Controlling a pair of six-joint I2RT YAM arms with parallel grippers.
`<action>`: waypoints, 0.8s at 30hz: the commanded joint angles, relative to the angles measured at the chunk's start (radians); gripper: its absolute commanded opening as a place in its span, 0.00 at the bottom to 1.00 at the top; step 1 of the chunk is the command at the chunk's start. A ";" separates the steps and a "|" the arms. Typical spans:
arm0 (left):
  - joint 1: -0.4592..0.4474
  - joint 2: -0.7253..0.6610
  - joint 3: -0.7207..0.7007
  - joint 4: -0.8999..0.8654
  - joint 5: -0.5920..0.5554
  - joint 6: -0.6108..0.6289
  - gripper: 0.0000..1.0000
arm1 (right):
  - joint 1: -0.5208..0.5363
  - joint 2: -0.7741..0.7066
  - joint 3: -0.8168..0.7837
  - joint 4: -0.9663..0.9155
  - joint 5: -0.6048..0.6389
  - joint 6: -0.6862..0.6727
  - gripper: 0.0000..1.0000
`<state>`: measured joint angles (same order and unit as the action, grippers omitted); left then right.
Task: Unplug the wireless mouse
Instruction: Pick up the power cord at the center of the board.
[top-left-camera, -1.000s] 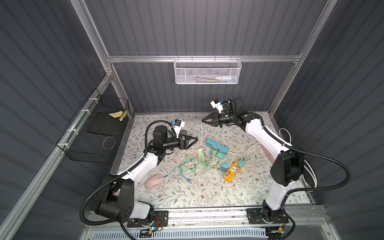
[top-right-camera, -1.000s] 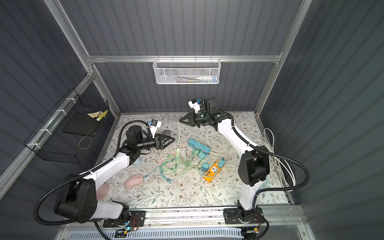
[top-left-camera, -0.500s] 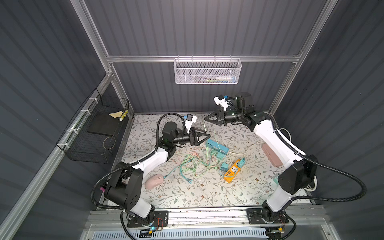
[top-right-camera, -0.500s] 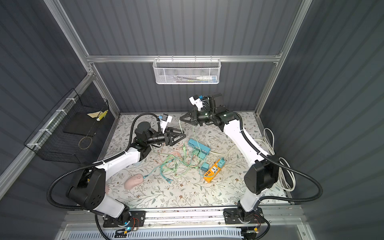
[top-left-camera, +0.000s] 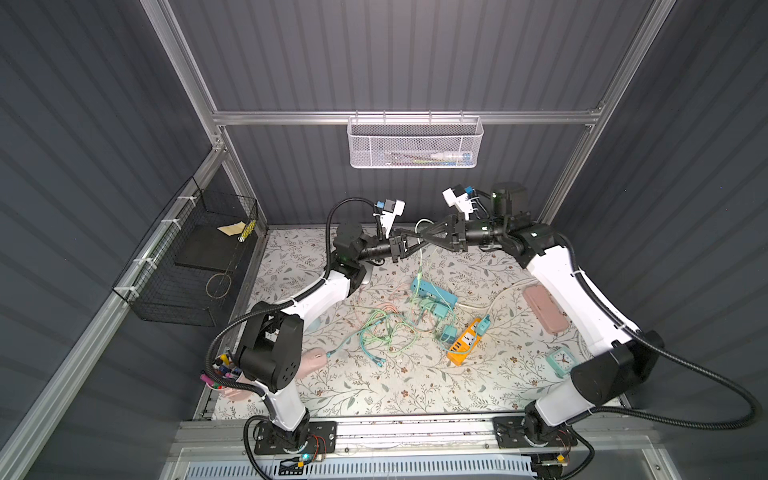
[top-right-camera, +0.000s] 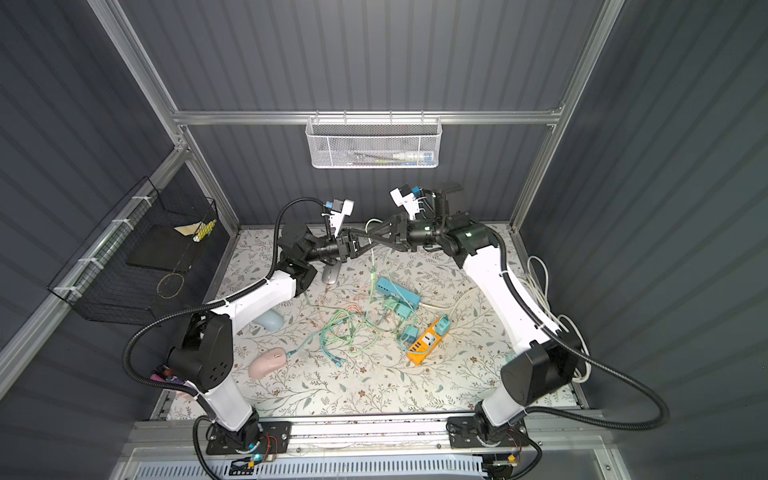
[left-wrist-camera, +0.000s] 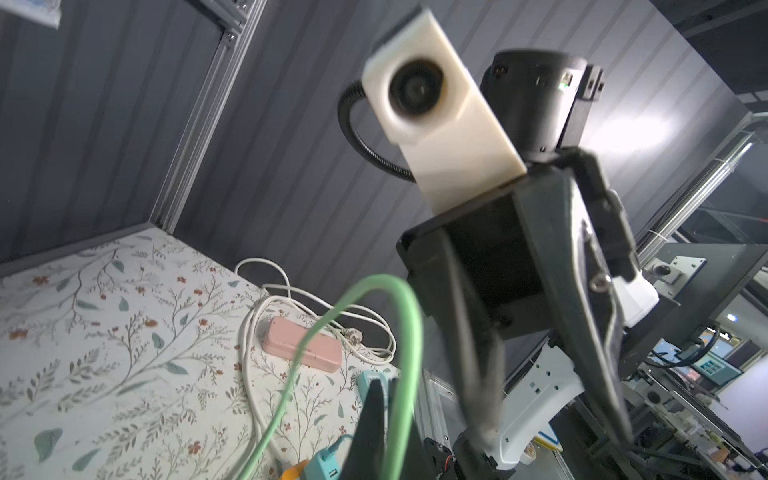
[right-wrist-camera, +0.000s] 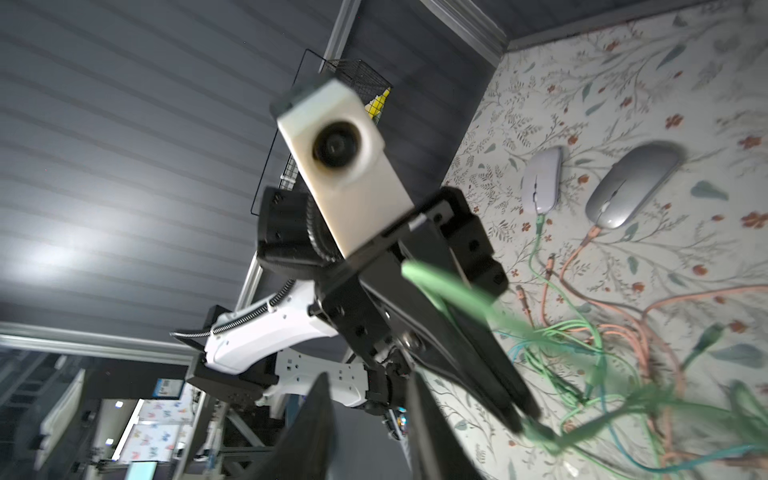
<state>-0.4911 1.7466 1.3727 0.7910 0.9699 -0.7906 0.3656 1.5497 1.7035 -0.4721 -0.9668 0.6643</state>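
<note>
1. The two arms meet in the air above the far middle of the floral mat (top-left-camera: 374, 395), with their grippers tip to tip.
2. The left gripper (right-wrist-camera: 521, 415) has its fingers pressed together. The green cable (left-wrist-camera: 411, 332) comes out right at their tip, so it seems to be pinched there, though the wrist view is blurred at that spot.
3. The right gripper (left-wrist-camera: 555, 436) faces it with its two fingers standing apart, holding nothing (in both top views these fingers reach along the two sides of the left gripper's tip).
4. From the grippers the green cable makes a small loop upward. It then hangs down toward one end of the blue hub (top-left-camera: 432, 291), which lies on the mat below.
5. Four mice lie on the mat, three of them with a cable at the front end.
   - The gray mouse (right-wrist-camera: 631, 183) has a peach cable and the pale mouse (right-wrist-camera: 540, 185) a green one. They lie near each other at the far left of the mat, under the left arm.
   - The pink mouse (top-right-camera: 268, 362) has a teal cable and lies at the near left, beside the left arm's big black joint.
6. A tangle of cables (top-left-camera: 386, 332) in green, teal and peach is spread between the mice and the orange power strip (top-left-camera: 465, 343).
</note>
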 joint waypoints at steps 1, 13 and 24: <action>0.000 -0.007 0.186 -0.117 -0.006 0.085 0.00 | -0.045 -0.095 0.037 -0.070 0.011 -0.082 0.49; 0.027 0.304 0.942 -0.711 -0.196 0.438 0.00 | -0.143 -0.335 -0.176 -0.153 0.114 -0.178 0.55; 0.133 0.473 1.070 -0.475 -0.297 0.284 0.00 | -0.163 -0.395 -0.317 -0.179 0.135 -0.205 0.55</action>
<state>-0.3645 2.1963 2.3943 0.2367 0.6949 -0.4530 0.2089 1.1793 1.3926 -0.6403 -0.8345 0.4870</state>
